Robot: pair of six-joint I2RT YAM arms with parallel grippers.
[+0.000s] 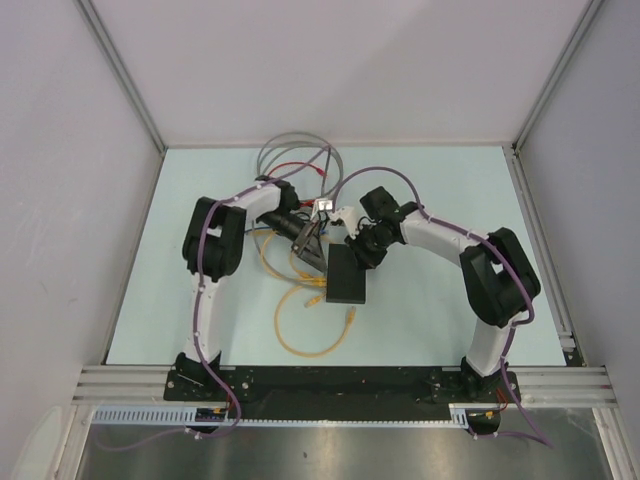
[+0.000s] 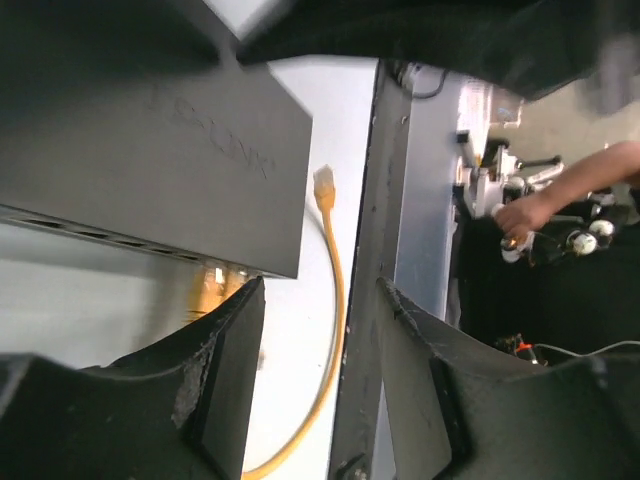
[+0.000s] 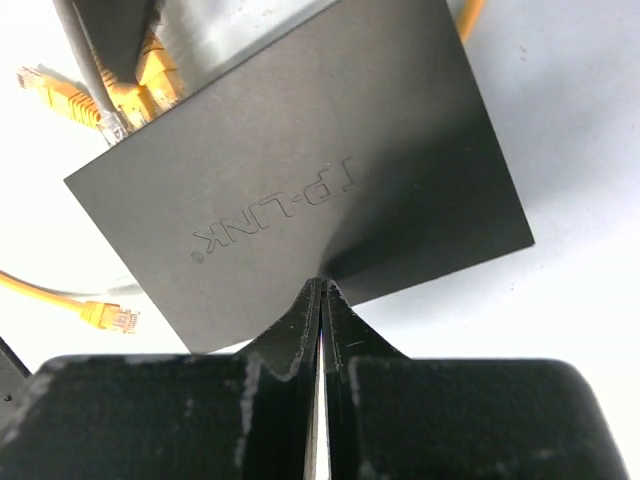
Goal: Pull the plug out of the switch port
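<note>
Matte-black plastic, the switch lies flat about the middle of the bench, a little nearer its near edge than its far one, with the socket edge turned towards the left arm's side. The right fingers are pressed fully together with nothing between them. Their tips rest on the lid just inside the plain edge opposite the sockets, which I judge is meant to pin the box down. The left fingers stand roughly half open and hold nothing. They sit just short of the socket edge, and a yellow plug is seated in a socket just beyond one fingertip. To do this step well, the left fingers should shift sideways until that plug sits squarely between them, then go forward and close on its hard body rather than on the soft cord behind it. The latch tab is hidden, so whether it needs squeezing cannot be told. The pull should run straight out along the socket, level with the bench, while the right fingers bear down so the box does not slide or tip. A loose yellow cable lies on the bench under the gap and should not be caught up. Other yellow plugs and a grey cable crowd the same edge, so a narrow, careful approach seems wise.
</note>
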